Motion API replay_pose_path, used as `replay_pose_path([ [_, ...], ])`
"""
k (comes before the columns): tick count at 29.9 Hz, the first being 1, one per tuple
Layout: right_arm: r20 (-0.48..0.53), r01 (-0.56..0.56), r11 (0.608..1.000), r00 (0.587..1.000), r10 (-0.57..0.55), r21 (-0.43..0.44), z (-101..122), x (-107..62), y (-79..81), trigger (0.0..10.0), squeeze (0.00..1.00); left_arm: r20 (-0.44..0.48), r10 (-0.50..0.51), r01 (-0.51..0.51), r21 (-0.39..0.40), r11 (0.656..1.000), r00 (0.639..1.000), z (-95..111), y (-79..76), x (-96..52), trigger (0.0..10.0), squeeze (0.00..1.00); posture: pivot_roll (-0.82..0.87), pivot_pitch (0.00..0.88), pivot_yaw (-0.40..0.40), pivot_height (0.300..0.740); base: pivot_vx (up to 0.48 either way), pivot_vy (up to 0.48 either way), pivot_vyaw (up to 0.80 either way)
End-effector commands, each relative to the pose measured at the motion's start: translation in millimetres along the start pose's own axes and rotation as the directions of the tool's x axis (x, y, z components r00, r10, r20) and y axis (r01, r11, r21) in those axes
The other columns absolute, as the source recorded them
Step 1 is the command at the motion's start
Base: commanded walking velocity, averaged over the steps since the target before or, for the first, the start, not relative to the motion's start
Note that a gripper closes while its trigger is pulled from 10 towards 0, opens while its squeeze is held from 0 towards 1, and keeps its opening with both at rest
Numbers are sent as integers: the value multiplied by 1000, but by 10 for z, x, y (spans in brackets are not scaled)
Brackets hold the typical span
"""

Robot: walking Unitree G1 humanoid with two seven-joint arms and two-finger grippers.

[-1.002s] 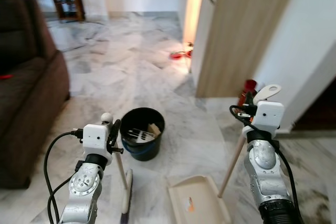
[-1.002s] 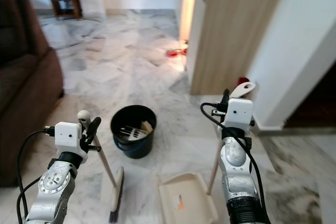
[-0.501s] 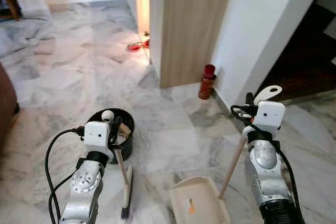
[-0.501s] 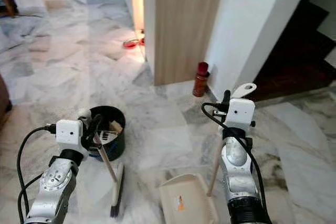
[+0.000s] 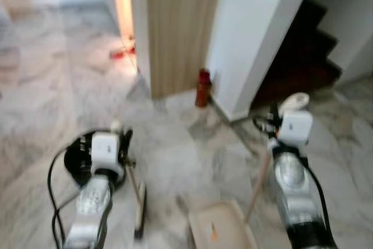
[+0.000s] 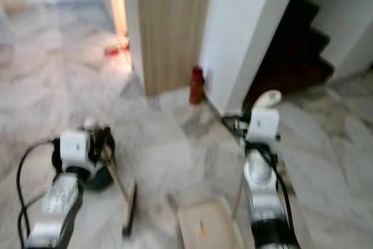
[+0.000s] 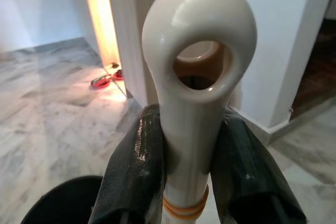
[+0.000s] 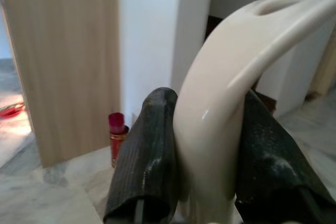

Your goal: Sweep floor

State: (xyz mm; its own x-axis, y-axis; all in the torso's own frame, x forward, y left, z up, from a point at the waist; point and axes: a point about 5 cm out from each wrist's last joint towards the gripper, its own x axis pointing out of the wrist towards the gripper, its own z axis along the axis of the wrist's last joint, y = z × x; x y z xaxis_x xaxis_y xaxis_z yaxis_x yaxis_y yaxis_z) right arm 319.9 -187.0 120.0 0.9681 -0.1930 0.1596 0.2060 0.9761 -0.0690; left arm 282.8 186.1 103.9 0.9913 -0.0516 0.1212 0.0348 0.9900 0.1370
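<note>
Marble floor (image 5: pixel 192 161), staircase (image 5: pixel 297 51) at right

marble floor (image 5: pixel 52 103), wood panel (image 5: pixel 175 27), white wall (image 5: pixel 250 27), dark stairs (image 5: pixel 303 56).

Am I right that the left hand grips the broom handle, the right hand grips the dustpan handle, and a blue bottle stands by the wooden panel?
Not quite: the bottle is red, as the left eye view shows. The left hand does grip the broom handle, and the right hand the dustpan handle.

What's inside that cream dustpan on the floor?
The dustpan holds one small orange speck. Blur hides any finer dust, and its near end runs off the picture.
</note>
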Motion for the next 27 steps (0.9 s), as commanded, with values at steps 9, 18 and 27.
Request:
replay_pose_path([
  [9, 7, 23, 1000, 1000, -23, -12, 27, 37, -93, 10000, 0, 40, -18, 19, -3, 1000, 999, 66, -89, 64, 10000, 0, -124, 37, -51, 740, 0, -227, -800],
  [18, 23, 32, 999, 999, -32, -18, 66, 35, -94, 10000, 0, 32, -26, 27, -6, 1000, 999, 32, -78, 67, 10000, 0, -182, 15, -29, 740, 0, 0, -800],
  [27, 24, 40, 999, 999, -39, -17, 52, 22, -61, 10000, 0, 32, -48, 49, -7, 999, 998, 34, -70, 109, 10000, 0, -224, 0, 19, 740, 0, -246, -800],
])
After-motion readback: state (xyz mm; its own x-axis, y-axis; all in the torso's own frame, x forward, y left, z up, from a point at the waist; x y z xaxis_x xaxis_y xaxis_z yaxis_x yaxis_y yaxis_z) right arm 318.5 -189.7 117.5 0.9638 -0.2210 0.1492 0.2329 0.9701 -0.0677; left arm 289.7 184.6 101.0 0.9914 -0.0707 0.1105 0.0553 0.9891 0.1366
